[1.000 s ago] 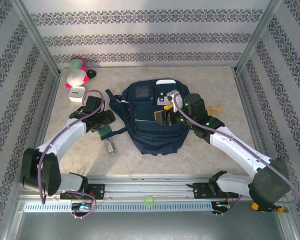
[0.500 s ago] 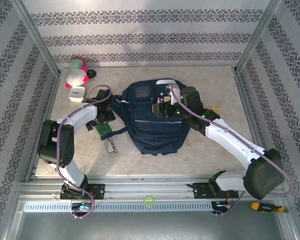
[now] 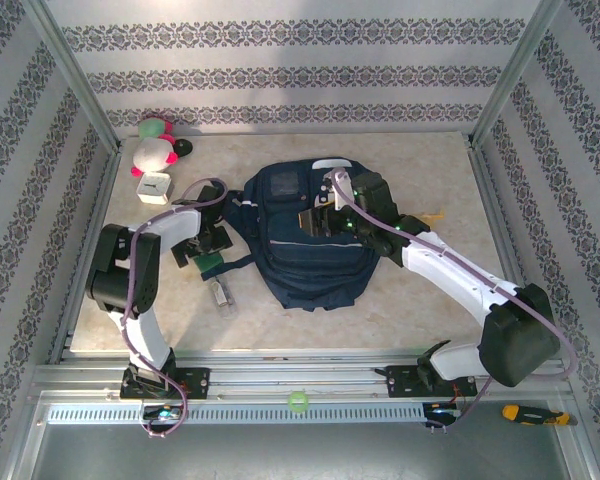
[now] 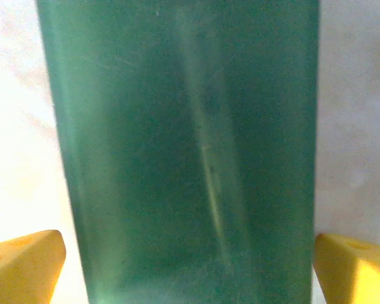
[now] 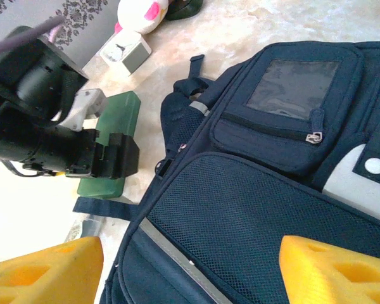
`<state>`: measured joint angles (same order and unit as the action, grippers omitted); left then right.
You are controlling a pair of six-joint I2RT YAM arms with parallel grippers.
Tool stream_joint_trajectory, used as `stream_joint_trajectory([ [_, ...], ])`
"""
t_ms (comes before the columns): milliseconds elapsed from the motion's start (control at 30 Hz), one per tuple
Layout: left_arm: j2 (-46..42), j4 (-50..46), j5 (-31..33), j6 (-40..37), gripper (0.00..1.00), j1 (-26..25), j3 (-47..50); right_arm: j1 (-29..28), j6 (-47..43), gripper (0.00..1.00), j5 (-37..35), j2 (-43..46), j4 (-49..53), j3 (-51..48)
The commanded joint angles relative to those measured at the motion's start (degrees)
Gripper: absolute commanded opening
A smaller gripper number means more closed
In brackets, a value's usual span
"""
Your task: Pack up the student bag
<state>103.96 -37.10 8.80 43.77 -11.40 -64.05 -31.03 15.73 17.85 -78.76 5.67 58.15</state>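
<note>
Patterned walls closed round a pale tabletop (image 3: 380, 310). Nearest the arms' bases lay a small clear item (image 3: 220, 293). Just beyond it the left gripper (image 4: 190, 269) was spread wide astride a green box (image 4: 183, 145), its fingertips clear of the box's sides. Mid-table lay the student bag (image 3: 305, 250), flat, with its long axis running near to far, rounded bottom toward the bases and square pocket patch (image 3: 285, 186) toward the far wall. Over its mesh front hung the right gripper (image 5: 190, 272), jaws apart and empty. Far left sat a white box (image 3: 153, 188) and a plush toy (image 3: 156, 152).
</note>
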Motion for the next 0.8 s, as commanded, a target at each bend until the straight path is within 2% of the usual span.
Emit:
stream_joint_trajectory([
  [0,0.97,1.24,0.17,-0.54,0.93,0.98,0.27,-0.7,-1.4,0.73,0.78,-0.51,-1.28,1.77],
  [33,1.28,1.45,0.04,-0.46,0.91,0.94,0.54,-0.7,-1.36,0.73,0.82,-0.74,-1.28,1.83],
  [200,0.03,3.68,-1.61,0.02,0.66,1.04,2.74,-0.62,-1.42,0.73,1.88,-1.76,-1.45,2.38],
  [400,-7.19,3.58,-3.56,-1.16,0.56,0.9,5.14,-0.48,-0.12,0.73,2.99,-3.02,-2.36,3.42],
  [633,-21.43,6.57,-7.11,-15.92,0.52,-0.04,8.31,-0.44,6.06,0.73,7.45,-6.68,-5.67,5.41],
  [767,-28.69,10.14,-12.64,-29.24,0.46,-0.46,10.49,-0.6,9.52,0.72,10.03,-8.3,-6.07,7.42],
])
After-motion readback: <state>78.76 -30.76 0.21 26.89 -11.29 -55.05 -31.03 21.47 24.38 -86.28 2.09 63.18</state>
